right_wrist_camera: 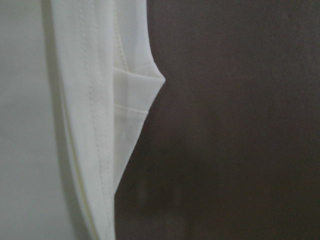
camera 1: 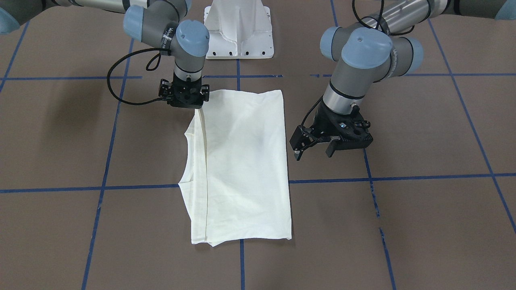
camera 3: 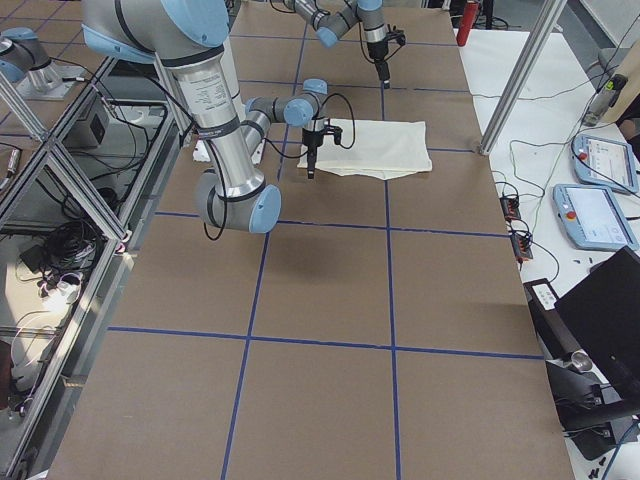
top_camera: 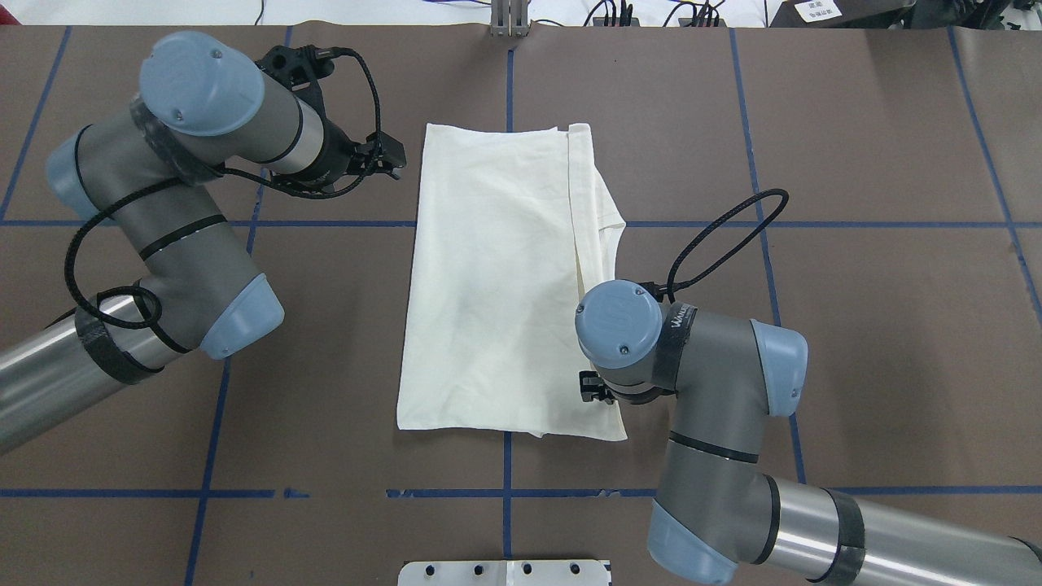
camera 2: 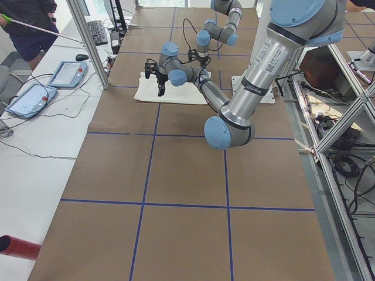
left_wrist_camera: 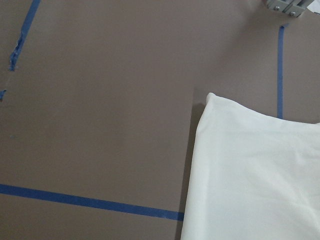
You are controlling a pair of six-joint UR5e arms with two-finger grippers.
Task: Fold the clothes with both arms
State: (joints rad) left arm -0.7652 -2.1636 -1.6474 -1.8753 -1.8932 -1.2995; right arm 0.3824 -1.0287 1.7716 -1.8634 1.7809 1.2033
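The cream shirt [camera 1: 246, 161] lies flat on the brown table, folded into a long rectangle with its plain side up; the print is hidden. It also shows in the overhead view [top_camera: 496, 277]. My left gripper [camera 1: 314, 150] hovers open and empty just beside the shirt's long edge, near its far corner [left_wrist_camera: 215, 100]. My right gripper [camera 1: 186, 100] points straight down at the shirt's corner nearest the robot, on the layered side. Its fingers are hidden under the wrist [top_camera: 598, 389], so I cannot tell if it is open or shut. The right wrist view shows the layered hems [right_wrist_camera: 95, 125] close up.
The white pedestal base [camera 1: 240, 30] stands at the robot's side of the table. Blue tape lines [camera 1: 403, 177] grid the brown surface. Beyond the far edge is a white bench with tablets [camera 2: 26, 96] and an aluminium post [camera 2: 88, 41].
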